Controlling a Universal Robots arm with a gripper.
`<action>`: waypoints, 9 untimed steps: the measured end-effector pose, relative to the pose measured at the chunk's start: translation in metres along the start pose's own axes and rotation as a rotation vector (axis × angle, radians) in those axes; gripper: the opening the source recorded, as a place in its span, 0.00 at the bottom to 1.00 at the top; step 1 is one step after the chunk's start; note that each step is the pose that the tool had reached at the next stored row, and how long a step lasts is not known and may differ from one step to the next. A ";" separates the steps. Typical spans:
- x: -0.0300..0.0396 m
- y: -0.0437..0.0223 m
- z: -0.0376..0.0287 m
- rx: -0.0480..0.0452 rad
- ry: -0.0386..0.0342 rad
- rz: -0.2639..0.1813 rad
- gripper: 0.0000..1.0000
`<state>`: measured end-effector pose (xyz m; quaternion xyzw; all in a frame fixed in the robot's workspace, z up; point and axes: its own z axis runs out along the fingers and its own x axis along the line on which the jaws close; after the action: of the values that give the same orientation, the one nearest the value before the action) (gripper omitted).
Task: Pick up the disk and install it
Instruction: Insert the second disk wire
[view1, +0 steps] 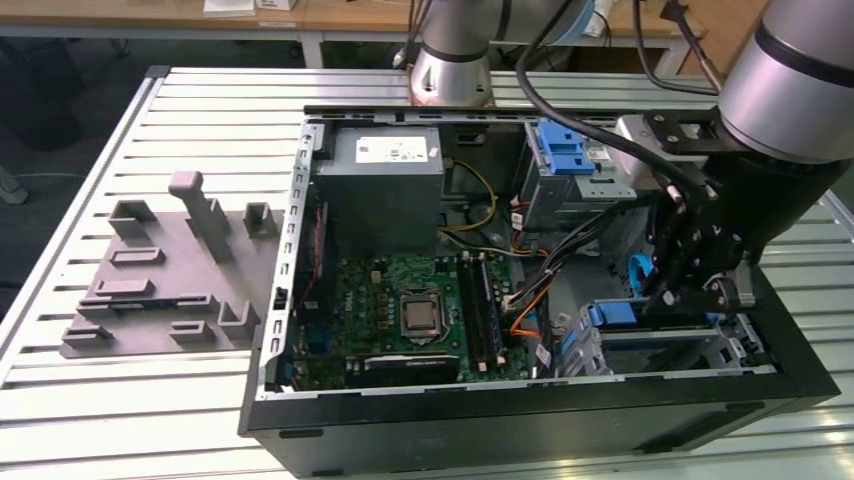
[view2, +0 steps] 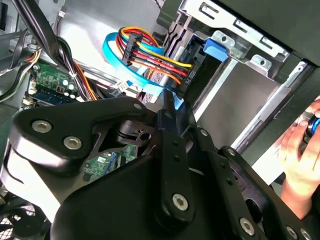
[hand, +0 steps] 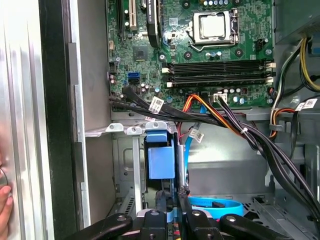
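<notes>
"Two questions: what is hidden, and where is the disk?"

"Start big. You have the computer case (view1: 534, 410) lying open on the slatted table (view1: 134, 400), and the arm reaches down into the corner bay, so its black linkage covers much of that bay in the exterior view. The grey power supply (view1: 387, 170) sits well beyond the gripper (hand: 172, 205), past the motherboard (hand: 210, 65). It carries a white sticker whose print I can't make out."

"And the disk?"

"The disk (hand: 161, 162) is right at the fingertips, standing on edge in the silver cage. You see only its narrow blue carrier end. The metal body and its label are hidden inside the bay, so I can't tell you which way the label faces. Its long axis appears to run straight on from the fingers into the bay, but you cannot see its length."

"How far open is the gripper?"

"Barely. The two fingers (hand: 182, 200) stand almost together, with a small gap still between them."

"Anything smaller?"

"White tags (hand: 156, 105) hang on the black cables just past the disk, with print unreadable. A person's hand (view2: 300, 145), cut off at the frame edge, rests outside the case wall beside the gripper."
</notes>
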<state>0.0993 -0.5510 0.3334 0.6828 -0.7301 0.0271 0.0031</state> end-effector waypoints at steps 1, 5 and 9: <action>0.0000 0.0000 -0.0010 0.0000 0.0000 0.000 0.24; 0.0002 -0.0002 -0.0050 0.0000 0.0000 0.000 0.24; 0.0004 -0.0004 -0.0102 0.0000 -0.0001 0.000 0.24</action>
<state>0.0993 -0.5510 0.3436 0.6828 -0.7301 0.0270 0.0031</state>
